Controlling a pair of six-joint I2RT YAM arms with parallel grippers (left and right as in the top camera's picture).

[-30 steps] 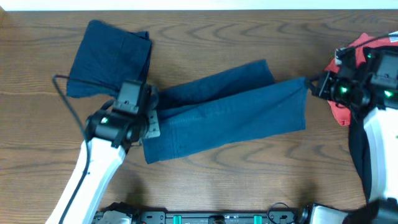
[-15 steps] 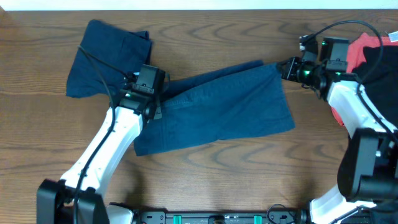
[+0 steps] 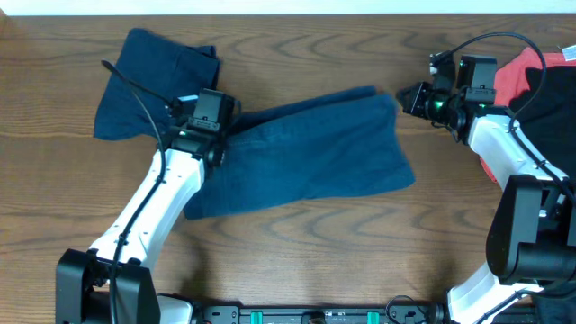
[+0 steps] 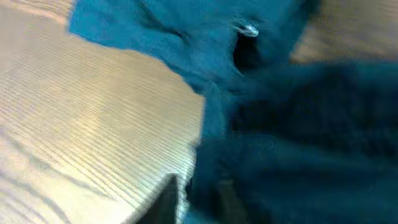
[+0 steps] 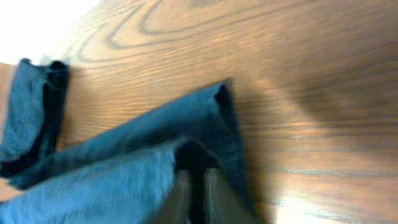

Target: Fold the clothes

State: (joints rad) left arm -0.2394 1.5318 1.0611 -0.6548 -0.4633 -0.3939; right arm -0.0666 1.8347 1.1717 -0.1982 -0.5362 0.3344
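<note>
observing navy shorts [image 3: 306,157] spreading slantwise across the middle of the table [image 3: 360,265]. locating the left gripper [image 3: 220,148] over their left end; failing to resolve its jaws, cannot tell, with blurred fabric and a button [image 4: 249,29] filling the left wrist view. locating the right gripper [image 3: 403,96] at their far right corner; reading its jaws as narrow, having just let go of the hem. noting a second navy piece [image 3: 153,85] lying far left. noting a coral-red garment [image 3: 517,76] and a black garment [image 3: 551,99] being cut off at the right edge.

Matt navy cloth shorts [image 3: 306,157] lie on a wood-grain table [image 3: 360,243], seemingly with a slight sheen.
</note>
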